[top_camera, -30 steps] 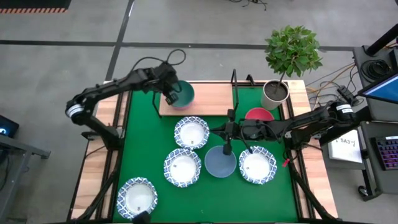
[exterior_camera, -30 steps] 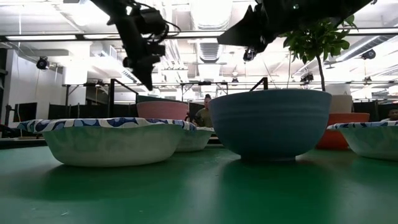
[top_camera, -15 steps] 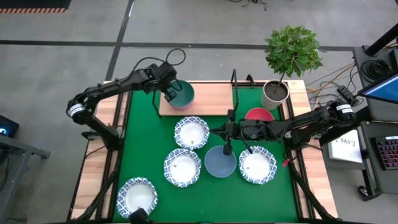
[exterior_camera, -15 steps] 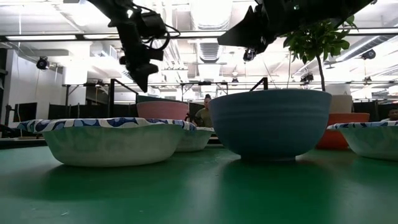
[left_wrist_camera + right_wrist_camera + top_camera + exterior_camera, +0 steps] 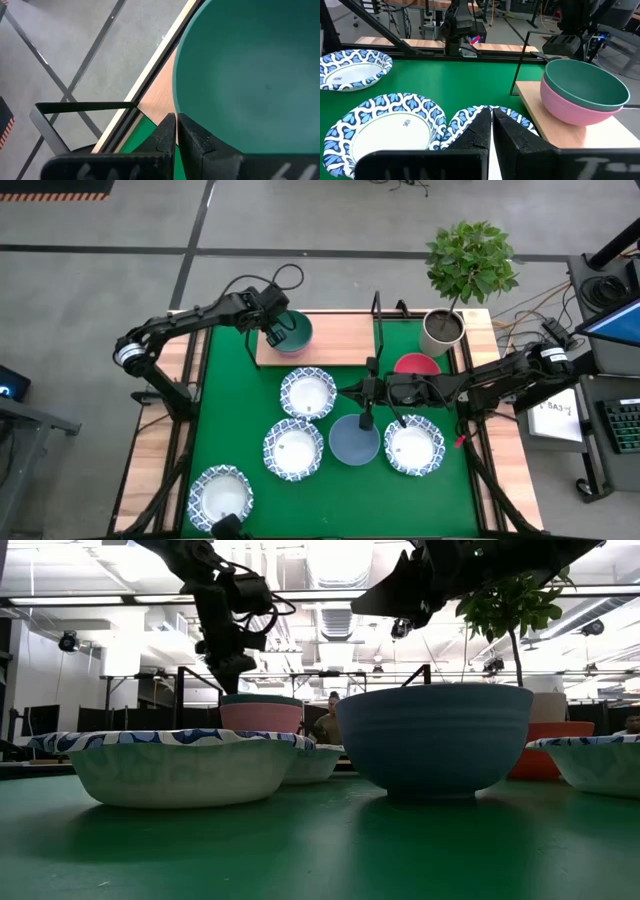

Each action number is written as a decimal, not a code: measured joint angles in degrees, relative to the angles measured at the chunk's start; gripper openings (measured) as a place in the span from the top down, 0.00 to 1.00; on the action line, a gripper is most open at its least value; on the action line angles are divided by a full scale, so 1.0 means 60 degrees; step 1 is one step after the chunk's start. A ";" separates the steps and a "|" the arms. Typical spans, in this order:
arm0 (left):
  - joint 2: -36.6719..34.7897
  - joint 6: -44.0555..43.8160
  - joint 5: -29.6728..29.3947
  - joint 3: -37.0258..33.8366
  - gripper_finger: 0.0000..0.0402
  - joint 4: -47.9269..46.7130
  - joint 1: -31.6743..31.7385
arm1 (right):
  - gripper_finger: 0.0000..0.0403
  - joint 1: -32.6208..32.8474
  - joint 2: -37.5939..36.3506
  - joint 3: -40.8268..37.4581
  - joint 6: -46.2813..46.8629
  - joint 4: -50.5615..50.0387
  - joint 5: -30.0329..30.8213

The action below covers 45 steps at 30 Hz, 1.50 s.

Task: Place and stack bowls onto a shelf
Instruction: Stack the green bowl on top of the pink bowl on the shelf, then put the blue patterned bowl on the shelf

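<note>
From above, the left gripper (image 5: 271, 332) sat at the nine o'clock edge of the plain dark green round bowl (image 5: 293, 331), which rested on the flat light-wood rectangular shelf (image 5: 340, 338) at the twelve o'clock side of the large green mat (image 5: 250, 420). The left arm reached in from nine o'clock, elbow bent. The right gripper (image 5: 364, 420) hung over the twelve o'clock rim of the plain grey-blue round bowl (image 5: 354, 440), its arm stretched flat from three o'clock. The plain red bowl (image 5: 417, 364) stood at the shelf's three o'clock end, and four white bowls with blue patterned rims (image 5: 308, 393) lay on the mat.

At table height, the left gripper pointed slantwise down onto the green bowl, which sat nested in the plain pink round bowl (image 5: 260, 717).

Through the left wrist camera, its fingers (image 5: 192, 142) were pressed almost together and seemed to pinch the green bowl's rim. I judged that the stack should sit level before the pinch loosens, and the lift-off should go straight up so the rim is not dragged.

Through the right wrist camera, the right fingers (image 5: 506, 131) stood closed with nothing between them, above a white bowl, and the green-on-pink stack rested on the shelf.
</note>
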 joint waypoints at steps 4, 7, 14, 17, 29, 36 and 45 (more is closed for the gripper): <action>-0.0057 -0.0002 0.0004 0.0000 1.00 -0.0028 -0.0013 | 0.98 0.0000 0.0000 0.0000 0.0000 0.0000 -0.0001; -0.0291 -0.0066 0.0016 0.0000 1.00 -0.0272 -0.0098 | 0.98 0.0028 0.0000 -0.0005 -0.0022 0.0001 0.0002; -0.1321 -0.0805 0.0033 0.0000 1.00 -0.1143 -0.1155 | 0.98 0.0464 -0.0008 -0.0149 -0.0300 -0.0036 -0.0001; -0.1823 -0.1618 0.0036 0.0000 1.00 -0.1273 -0.2107 | 0.98 0.0700 -0.0112 -0.0178 -0.0324 -0.0461 -0.0006; -0.2128 -0.2331 0.1081 0.0000 1.00 -0.1263 -0.6191 | 0.98 0.1614 -0.0992 -0.0233 0.0076 -0.2166 -0.0034; -0.1213 -0.1969 0.2436 -0.0033 1.00 -0.1283 -0.7132 | 0.98 0.2014 -0.1612 -0.0237 0.0521 -0.2848 -0.0001; -0.0247 -0.1037 0.2890 -0.0451 0.85 -0.0780 -0.7147 | 0.98 0.2208 -0.1865 -0.0237 0.0487 -0.2977 -0.0003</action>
